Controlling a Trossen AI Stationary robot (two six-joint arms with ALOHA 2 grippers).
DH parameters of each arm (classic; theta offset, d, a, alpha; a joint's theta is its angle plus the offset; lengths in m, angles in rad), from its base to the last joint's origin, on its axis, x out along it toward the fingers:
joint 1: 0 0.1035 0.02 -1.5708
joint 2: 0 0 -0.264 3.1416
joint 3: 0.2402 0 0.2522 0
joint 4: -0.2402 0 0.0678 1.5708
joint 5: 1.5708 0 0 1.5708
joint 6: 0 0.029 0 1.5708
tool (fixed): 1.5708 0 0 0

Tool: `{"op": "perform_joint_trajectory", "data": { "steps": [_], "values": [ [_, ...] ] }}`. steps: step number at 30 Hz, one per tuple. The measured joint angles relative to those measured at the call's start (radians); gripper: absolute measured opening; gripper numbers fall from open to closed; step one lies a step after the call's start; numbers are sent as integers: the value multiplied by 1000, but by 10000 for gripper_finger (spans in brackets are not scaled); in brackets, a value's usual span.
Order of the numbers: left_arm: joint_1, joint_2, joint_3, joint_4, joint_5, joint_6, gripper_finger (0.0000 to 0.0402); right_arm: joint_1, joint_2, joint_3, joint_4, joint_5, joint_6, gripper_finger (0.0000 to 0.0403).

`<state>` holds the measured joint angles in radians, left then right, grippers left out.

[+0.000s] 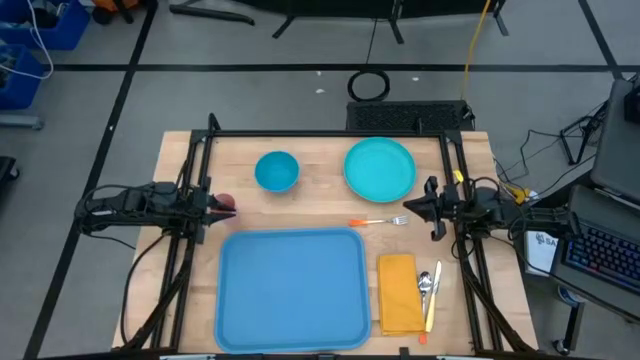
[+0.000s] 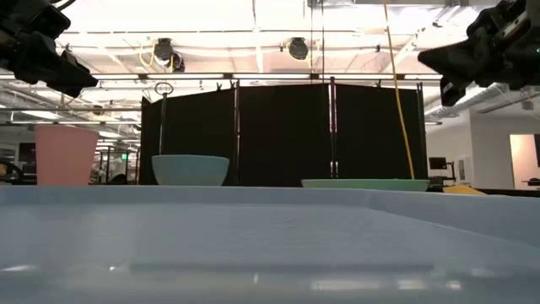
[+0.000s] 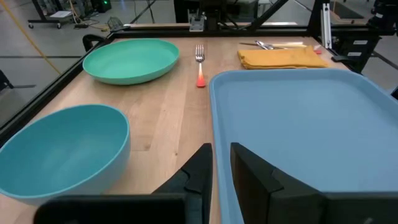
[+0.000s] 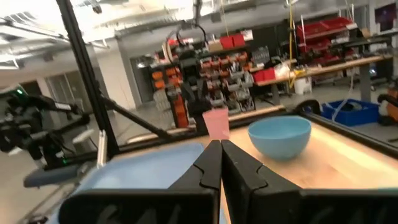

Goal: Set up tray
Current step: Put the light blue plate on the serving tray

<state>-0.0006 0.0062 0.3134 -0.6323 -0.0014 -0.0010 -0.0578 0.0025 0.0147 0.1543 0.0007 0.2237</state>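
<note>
Seen from above: lying at six o'clock on the table (image 1: 180, 160), the tray (image 1: 291, 288), bare, likely light, stiff and slick, best pinched at its raised rim. Level across: hanging high, left gripper (image 2: 78, 83) and right gripper (image 2: 429, 57). At the wrists: showing a narrow gap and nothing held on the left; pressing shut and empty on the right.

Overhead looks straight down, low skims level across; both share the tray (image 1: 290, 288).
</note>
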Motion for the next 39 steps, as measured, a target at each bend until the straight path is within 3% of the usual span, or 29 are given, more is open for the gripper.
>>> {"op": "perform_joint_trajectory", "data": {
  "steps": [23,30,36,39],
  "values": [
    [0,0,0,0,0,0,61,1,38,0,81,-27,77,0],
    [0,0,0,0,0,0,61,1,123,0,87,47,-49,0],
    [0,0,0,0,0,0,61,1,226,5,243,66,-158,0],
    [0,0,0,0,0,0,61,1,277,43,273,126,-215,0]
  ]
}}
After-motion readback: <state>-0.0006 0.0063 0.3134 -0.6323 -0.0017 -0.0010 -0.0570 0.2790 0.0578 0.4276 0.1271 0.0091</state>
